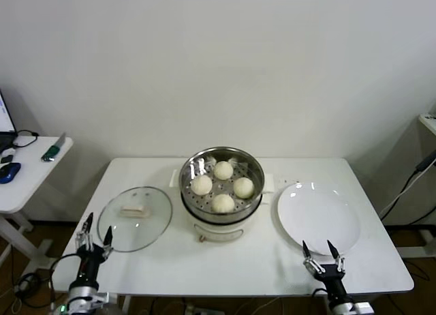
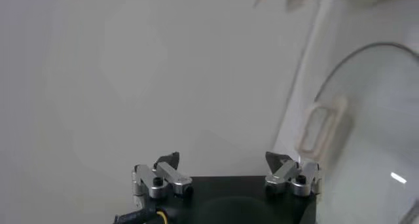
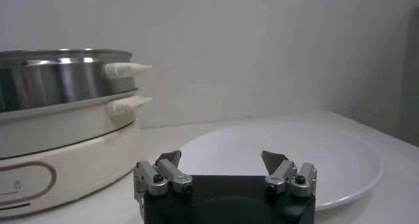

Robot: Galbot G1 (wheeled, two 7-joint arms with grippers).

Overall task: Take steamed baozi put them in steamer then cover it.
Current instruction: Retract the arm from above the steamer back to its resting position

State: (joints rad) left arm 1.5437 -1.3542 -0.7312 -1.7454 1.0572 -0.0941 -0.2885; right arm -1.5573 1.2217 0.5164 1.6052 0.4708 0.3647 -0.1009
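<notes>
Several steamed baozi (image 1: pixel 223 170) lie inside the shiny steamer (image 1: pixel 253 166) on its white cooker base at the table's middle. The cover (image 1: pixel 135 217), a clear glass lid with a cream handle (image 1: pixel 134 210), rests flat on the table to the steamer's left. My left gripper (image 1: pixel 94 234) stands open at the table's front left corner, just short of the cover's rim (image 2: pixel 366 55), holding nothing. Near the front right edge my right gripper (image 1: pixel 321 249) is open and empty, in front of the white plate. The right wrist view shows the steamer's (image 3: pixel 62 74) side wall and my right gripper (image 3: pixel 221 160).
An empty white plate (image 1: pixel 317 217) lies right of the steamer, also seen as the plate (image 3: pixel 340 160) in the right wrist view. A side desk (image 1: pixel 27 172) with a mouse and small items stands at the far left. A wall is behind the table.
</notes>
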